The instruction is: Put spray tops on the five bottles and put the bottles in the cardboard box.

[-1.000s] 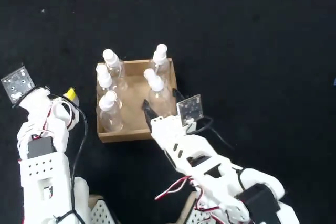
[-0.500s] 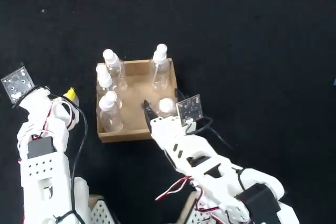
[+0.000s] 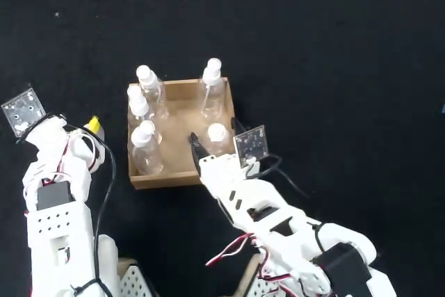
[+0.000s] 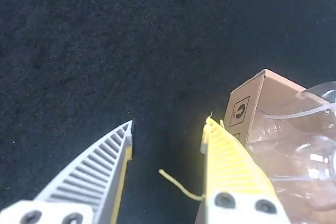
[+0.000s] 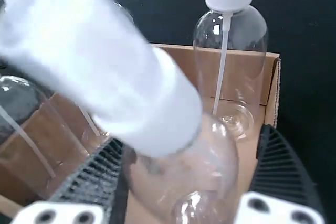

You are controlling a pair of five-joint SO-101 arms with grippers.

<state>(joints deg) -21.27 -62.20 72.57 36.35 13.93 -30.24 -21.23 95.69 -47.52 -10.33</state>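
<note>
The box (image 3: 179,179) is a shallow, open-topped tray of brown cardboard. All five bottles are inside it, each of clear plastic with a white spray top and a thin dip tube. Three line the left wall: the far-left bottle (image 3: 148,83) in the corner, the middle-left bottle (image 3: 139,107) just beside it, and the near-left bottle (image 3: 144,147) by the front wall. The far-right bottle (image 3: 212,87) stands upright in its corner. The near-right bottle (image 3: 217,137) stands tilted, well apart from the far-right one.
</note>
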